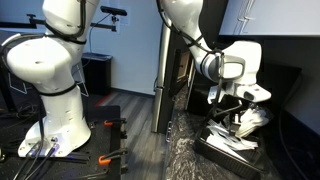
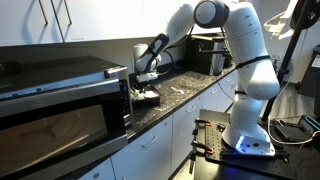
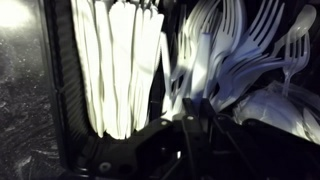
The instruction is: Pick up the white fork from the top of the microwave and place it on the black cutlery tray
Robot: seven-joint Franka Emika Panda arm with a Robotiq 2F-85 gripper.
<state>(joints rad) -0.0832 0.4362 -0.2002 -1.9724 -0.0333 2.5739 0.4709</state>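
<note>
The microwave (image 2: 55,105) fills the near corner in an exterior view, black and boxy with a glossy door, standing at the end of a dark speckled counter (image 2: 190,98) that runs away from the camera. Over that counter the white arm (image 2: 245,70) bends down from its base on the floor stand; it shows in both exterior views, and its wrist hangs above the black cutlery tray (image 1: 222,150). The tray lies flat on the counter just beyond the microwave's far end (its low dark wall (image 3: 62,80) shows best in the wrist view). The gripper (image 1: 238,112) points down at the tray, just above its contents, and its dark fingers (image 3: 205,115) reach in among the white pieces; whether they are clamped on anything I cannot tell. In one compartment a row of long white handles (image 3: 115,70) lies side by side; in the next sits a heap of white cutlery (image 3: 250,50), tines showing. The white fork cannot be told apart from that heap, so its place is uncertain.
</note>
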